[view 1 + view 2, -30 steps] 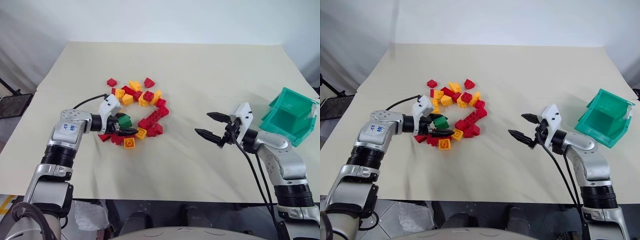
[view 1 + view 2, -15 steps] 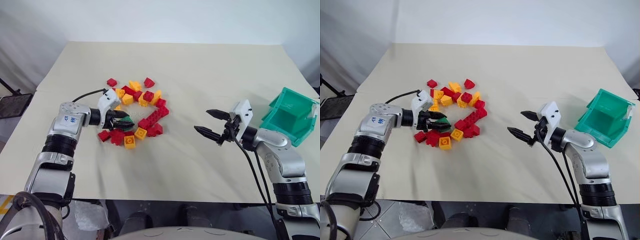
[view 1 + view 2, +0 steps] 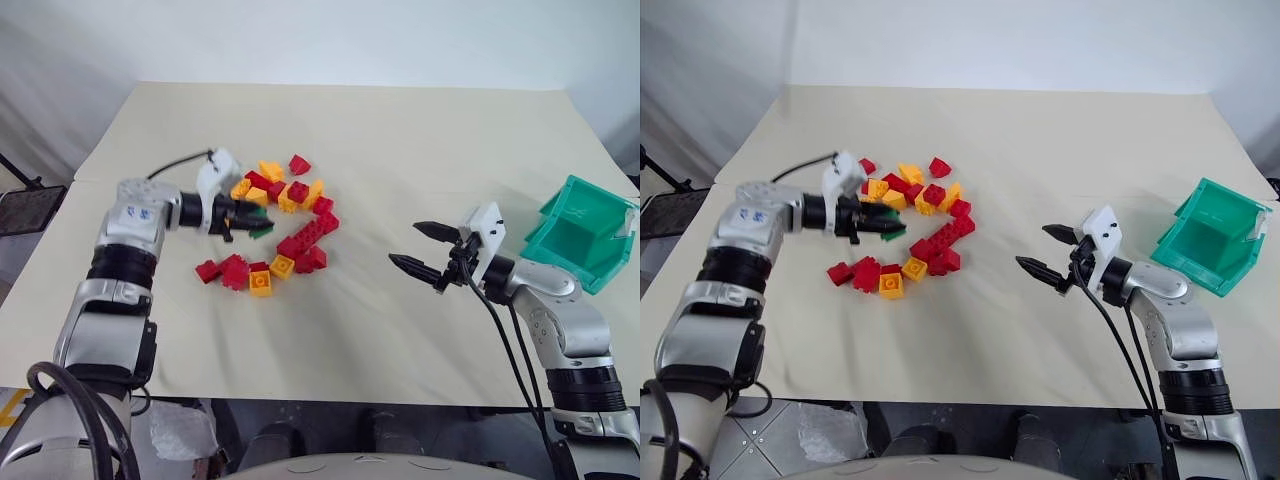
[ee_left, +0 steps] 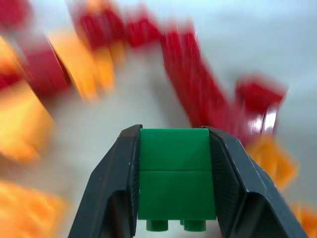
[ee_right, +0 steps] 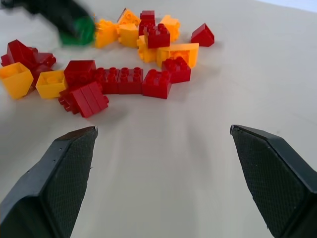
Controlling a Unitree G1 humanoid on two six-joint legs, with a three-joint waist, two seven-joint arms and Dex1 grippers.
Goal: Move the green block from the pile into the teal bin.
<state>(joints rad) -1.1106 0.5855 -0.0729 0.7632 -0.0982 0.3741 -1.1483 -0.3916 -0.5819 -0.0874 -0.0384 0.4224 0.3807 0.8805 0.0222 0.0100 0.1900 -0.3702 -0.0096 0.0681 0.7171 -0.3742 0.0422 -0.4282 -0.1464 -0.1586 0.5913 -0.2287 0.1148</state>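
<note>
- Green block (image 4: 176, 184) sits pinched between my left pincer's (image 3: 243, 214) fingers, above the pile (image 3: 280, 225) on the counter (image 3: 400, 140).
- My right pincer (image 3: 422, 250) hangs spread, between pile and teal bin (image 3: 580, 235).

This looks like a robot test room, not a home. A big table (image 3: 420, 150) has a plain cream cloth over it, and white sheets (image 3: 300, 40) hang behind it. The toy bricks (image 3: 285, 225) and a teal bin (image 3: 580, 232) sit ready for practice.
</note>
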